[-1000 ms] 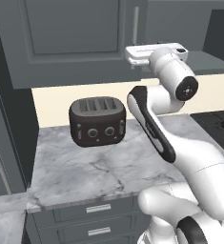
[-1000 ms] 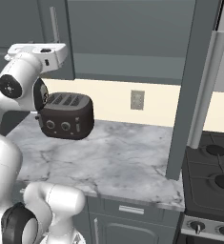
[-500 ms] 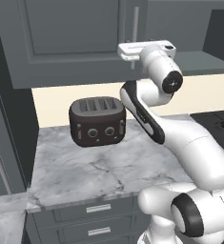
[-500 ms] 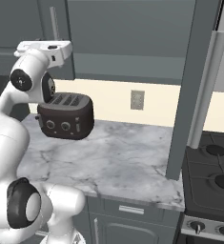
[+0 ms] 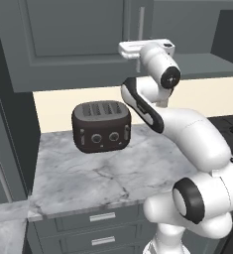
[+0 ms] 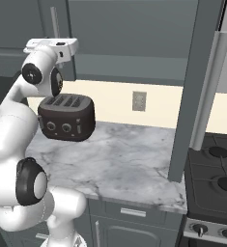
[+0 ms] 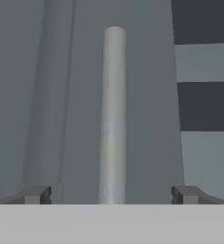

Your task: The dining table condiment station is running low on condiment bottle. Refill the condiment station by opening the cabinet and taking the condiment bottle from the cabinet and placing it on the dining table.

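between the wide-open, empty pincer (image 7: 111, 194) tips – the cabinet (image 7: 147, 119) handle (image 7: 112, 114), close ahead.

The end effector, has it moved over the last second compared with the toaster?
Yes. In the left base view the end effector has shifted left toward the cabinet's silver handle, ending higher than the toaster and still mostly off to its right. Its jaws stand open around that handle.

no readable text, labels, brands or numbers on anything in view
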